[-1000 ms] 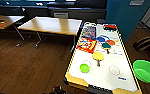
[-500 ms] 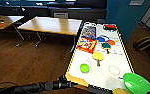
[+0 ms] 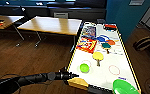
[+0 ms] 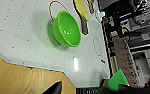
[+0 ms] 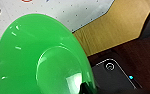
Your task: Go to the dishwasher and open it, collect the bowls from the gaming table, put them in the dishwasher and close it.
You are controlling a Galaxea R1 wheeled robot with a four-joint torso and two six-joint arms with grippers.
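Note:
The gaming table (image 3: pixel 101 75) is long and white-topped, with board games at its far end. A small bright green bowl (image 3: pixel 84 67) stands upright near its front left corner and shows close in the left wrist view (image 4: pixel 66 28). My left gripper (image 3: pixel 74 75) reaches in low from the left to that wooden corner, a short way from the small bowl and not touching it. A wider green bowl (image 3: pixel 124 87) hangs over the table's front right edge, and its inside shows large in the right wrist view (image 5: pixel 41 57). My right gripper (image 5: pixel 85 89) is shut on its rim. The dishwasher is out of view.
A yellow paddle (image 3: pixel 98 57), other paddles and a red game box (image 3: pixel 87 45) lie further along the table. Wood-topped tables (image 3: pixel 51 25) stand to the left over dark wooden floor. A blue wall (image 3: pixel 126 15) rises behind, and a dark flat device (image 5: pixel 111 70) lies below the bowl.
My left arm has stretched forward from the lower left to the table's near corner. The wide green bowl has moved left and lower, toward the table's front edge.

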